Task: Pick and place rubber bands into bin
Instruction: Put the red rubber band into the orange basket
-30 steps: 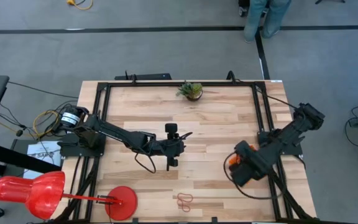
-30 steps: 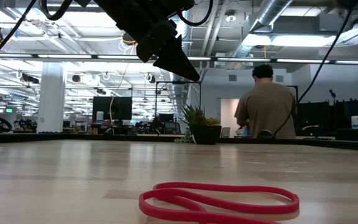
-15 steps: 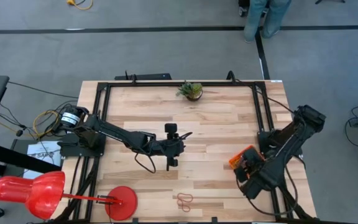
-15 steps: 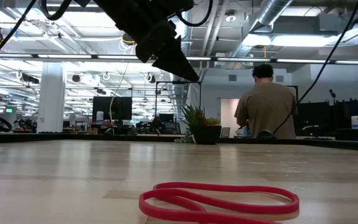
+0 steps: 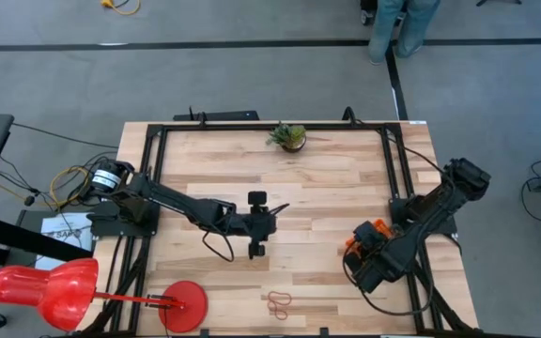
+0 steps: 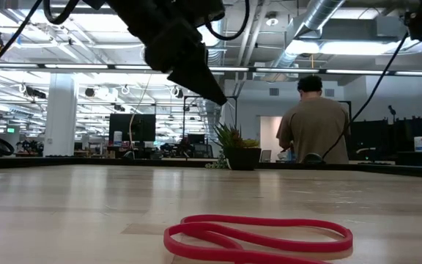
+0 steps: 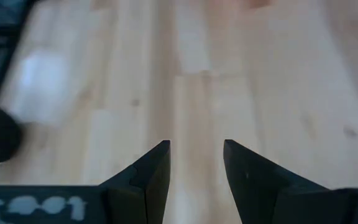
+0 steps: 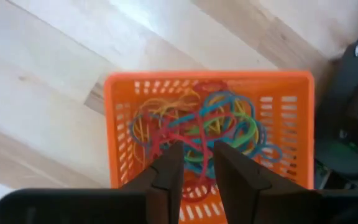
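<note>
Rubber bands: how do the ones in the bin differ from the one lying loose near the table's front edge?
The rubber bands in the bin are a tangled heap of yellow, blue, green and red loops; the loose band is a single red loop, twisted and lying flat on the bare wood. The heap sits inside the orange bin, directly under the right hand; the loose band lies apart from both hands, nearer the left hand. Both are thin, floppy loops.

Most rubber bands (image 8: 197,130) lie in the bin (image 8: 118,124) at the table's (image 5: 327,178) right edge.
</note>
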